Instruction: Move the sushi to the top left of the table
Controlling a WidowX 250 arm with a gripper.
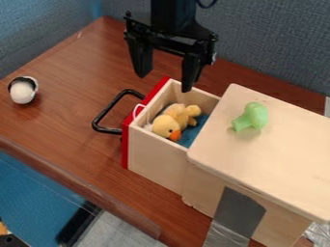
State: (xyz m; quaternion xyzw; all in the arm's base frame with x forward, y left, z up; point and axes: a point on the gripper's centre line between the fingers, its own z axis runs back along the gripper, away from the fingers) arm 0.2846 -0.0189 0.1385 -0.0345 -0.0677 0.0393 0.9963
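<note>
Your sushi [23, 91], a small white roll with a dark band over its top, sits on the tabletop [71, 91] between nine and ten o'clock in the view, near the table's left edge. It touches nothing but the wood. Expect it to be light and probably firm, a toy with little to break; its rounded sides could roll or squirt out if you pinch only the crown. Take it low, around the widest part of the white body, with a pad on each side, and close gently. Judging by the task, you then carry it toward the table's far corner, at about eleven o'clock.

Your gripper [164, 82] hangs near twelve o'clock, by the drawer's far end, its fingers spread apart with nothing between them. From the sushi it lies at about three o'clock, so the grasp is still to be made. The black handle [103, 113] stands out from the open drawer [158, 161] toward nine o'clock; keep your path above it. Inside the drawer lies a yellow plush duck [169, 124], and at three o'clock a green toy [253, 116] rests on the wooden cabinet [258, 154].
</note>
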